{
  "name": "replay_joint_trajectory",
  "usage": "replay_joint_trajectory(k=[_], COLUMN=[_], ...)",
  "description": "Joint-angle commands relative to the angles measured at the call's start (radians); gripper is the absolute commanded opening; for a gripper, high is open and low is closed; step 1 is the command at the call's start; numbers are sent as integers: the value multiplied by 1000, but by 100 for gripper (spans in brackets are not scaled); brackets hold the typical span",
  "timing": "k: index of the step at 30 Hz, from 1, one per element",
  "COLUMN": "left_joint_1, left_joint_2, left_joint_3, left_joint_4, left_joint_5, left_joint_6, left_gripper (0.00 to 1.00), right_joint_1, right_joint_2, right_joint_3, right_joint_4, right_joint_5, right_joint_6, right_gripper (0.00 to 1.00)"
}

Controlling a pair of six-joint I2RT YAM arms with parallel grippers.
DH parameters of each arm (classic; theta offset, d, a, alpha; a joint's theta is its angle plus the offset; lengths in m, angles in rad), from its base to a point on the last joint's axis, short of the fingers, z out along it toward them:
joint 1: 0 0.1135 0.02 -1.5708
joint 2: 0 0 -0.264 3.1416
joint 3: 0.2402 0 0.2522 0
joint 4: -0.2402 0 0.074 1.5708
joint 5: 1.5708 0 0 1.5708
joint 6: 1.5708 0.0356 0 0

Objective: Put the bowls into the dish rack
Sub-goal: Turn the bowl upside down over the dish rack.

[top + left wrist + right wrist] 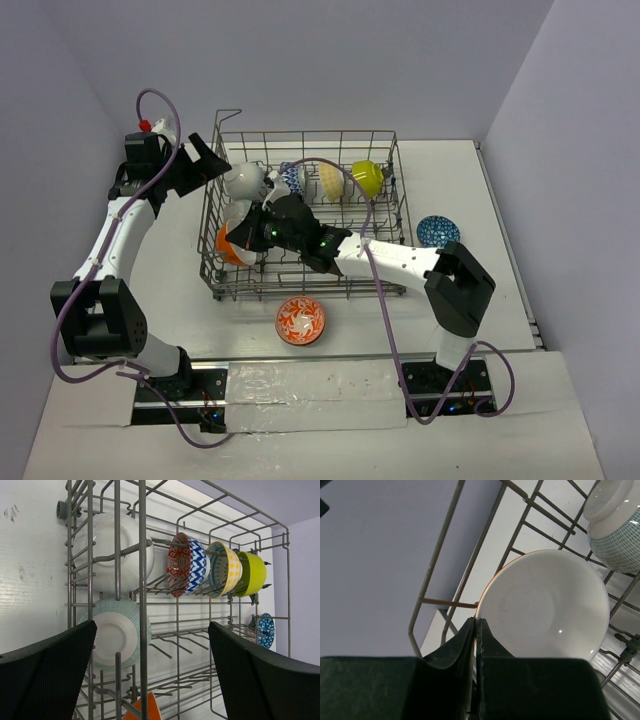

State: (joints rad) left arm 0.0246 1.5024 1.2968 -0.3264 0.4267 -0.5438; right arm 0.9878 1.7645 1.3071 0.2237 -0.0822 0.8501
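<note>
Right now the right claw [476,625] is pinched almost shut on the rim of the orange bowl [545,605], one finger inside and one outside. A rim grip keeps the bowl on edge, white inside turned back toward the wrist, so it can slot between tines instead of lying flat. The bowl sits low in the rack [310,133], in the corner just ahead of the claw. Can't tell whether it rests on the wires yet. Up & right of the fingertips stands the grey bowl [615,545], also on edge, so there's little room on that side.

Left claw [215,160] is spread wide w/ nothing in it, outside the rack wall, prob. parked there to keep clear. Ahead of it through the wires are the white bowl [112,555] & the grey one. Further off is a row: red-blue bowl [185,565], yellow bowl [225,569], lime bowl [252,573]. All lean upright on tines, which packs them tight.

Two aren't loaded. The red-white bowl [301,321] is on the tabletop [470,180], behind the right claw, near its forearm. The dk-blue bowl [438,231] lies past the rack's far wall from the left claw. Next, I'd guess: seat the orange one, let go.
</note>
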Motion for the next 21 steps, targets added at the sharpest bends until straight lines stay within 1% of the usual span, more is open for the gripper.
replay_joint_trajectory(k=[1, 11, 17, 21], left_joint_1=[8, 12, 12, 11], left_joint_2=[-42, -44, -44, -41], left_joint_3=[39, 36, 35, 35], left_joint_4=[27, 33, 35, 36], left_joint_5=[24, 32, 35, 40], left_joint_6=[-7, -12, -13, -15], left_gripper=[99, 99, 99, 99], right_joint_1=[14, 29, 46, 49], right_joint_2=[3, -7, -4, 1], right_joint_3=[40, -51, -104, -146], right_joint_4=[77, 184, 255, 336], right_joint_5=[39, 81, 139, 156], right_joint_6=[29, 102, 145, 178], right_gripper=[0, 0, 0, 0])
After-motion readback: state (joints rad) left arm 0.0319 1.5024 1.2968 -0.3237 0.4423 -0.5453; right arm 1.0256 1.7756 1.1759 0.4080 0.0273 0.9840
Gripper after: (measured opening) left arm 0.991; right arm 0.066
